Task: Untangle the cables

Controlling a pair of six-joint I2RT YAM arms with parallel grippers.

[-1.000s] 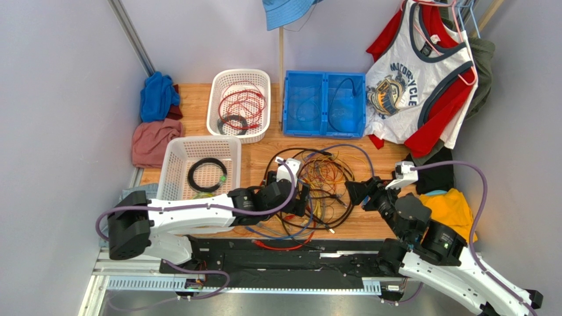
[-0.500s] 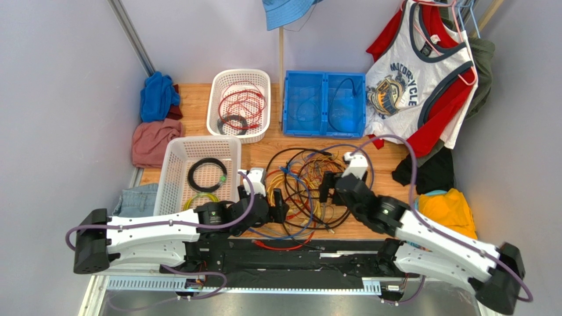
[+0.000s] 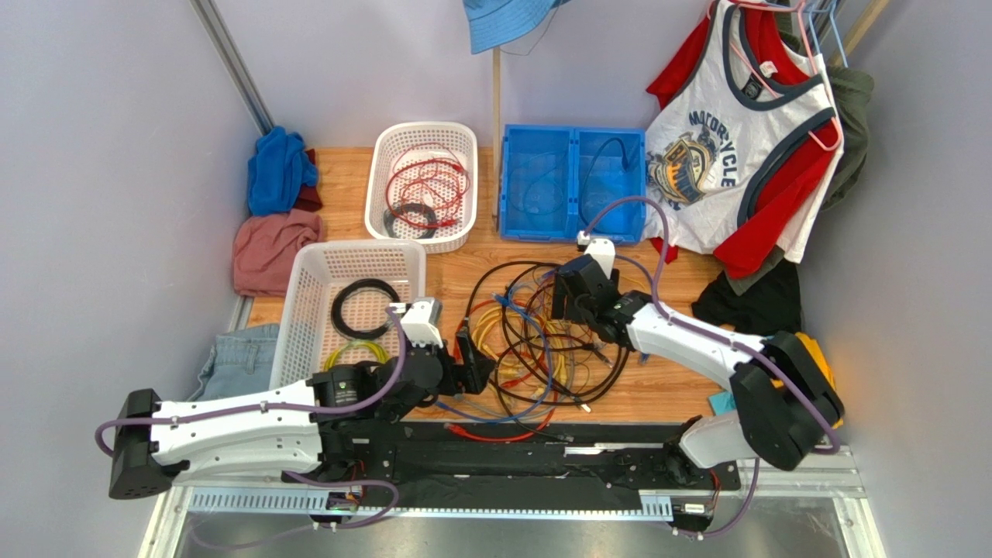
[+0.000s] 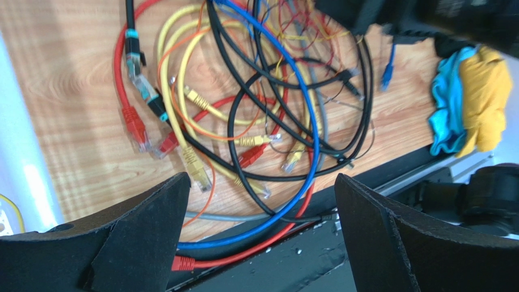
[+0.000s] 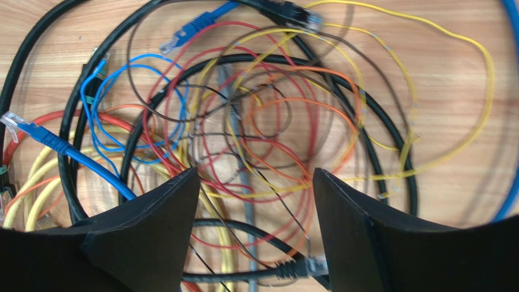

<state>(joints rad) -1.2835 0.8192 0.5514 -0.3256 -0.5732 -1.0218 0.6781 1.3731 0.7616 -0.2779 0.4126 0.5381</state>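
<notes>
The cables lie in one knotted heap at the near middle of the tabletop. The left pincer sits at the heap's 8 o'clock edge, jaws wide apart and holding nothing. The right pincer hangs over the heap's 12 o'clock rim, jaws also apart, with loops under them but none clamped. The black, blue, yellow, orange and red cords are too tangled to count. There are two white baskets: the near basket at 9 o'clock of the heap holds one black coil and a yellow-green one, and the far basket at 11 o'clock holds red cords and a black coil. One blue crate, with two compartments, stands at 12 o'clock.
</notes>
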